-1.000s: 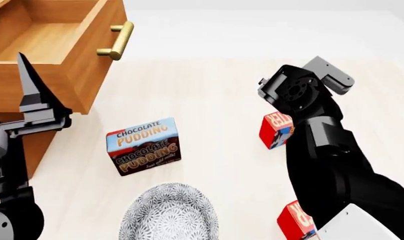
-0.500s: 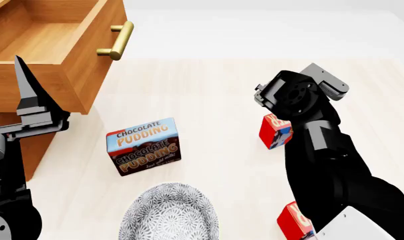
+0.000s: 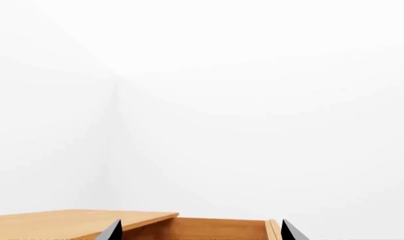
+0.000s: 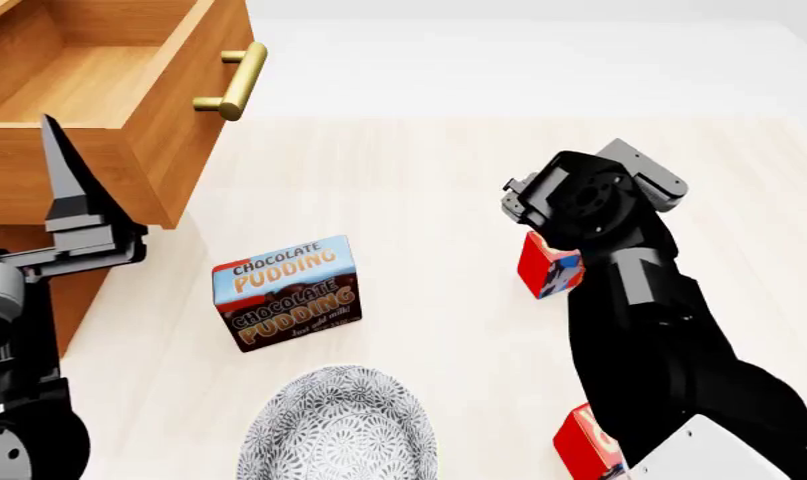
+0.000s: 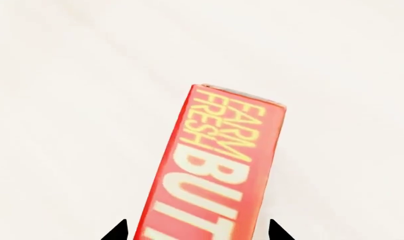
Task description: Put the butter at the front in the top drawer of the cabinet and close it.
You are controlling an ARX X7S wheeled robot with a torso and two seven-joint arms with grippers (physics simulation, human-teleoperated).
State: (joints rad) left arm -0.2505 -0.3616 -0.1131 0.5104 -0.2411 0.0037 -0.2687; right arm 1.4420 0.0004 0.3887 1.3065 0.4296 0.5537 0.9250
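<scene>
Right wrist view: right tool (image 5: 196, 231), spread wide, straddles the butter (image 5: 219, 165) for a grasp; left tool (image 3: 200, 231), also released, waits beside the top drawer (image 3: 219, 229).

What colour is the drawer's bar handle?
Brass-gold; the handle shows best in the head view.
</scene>
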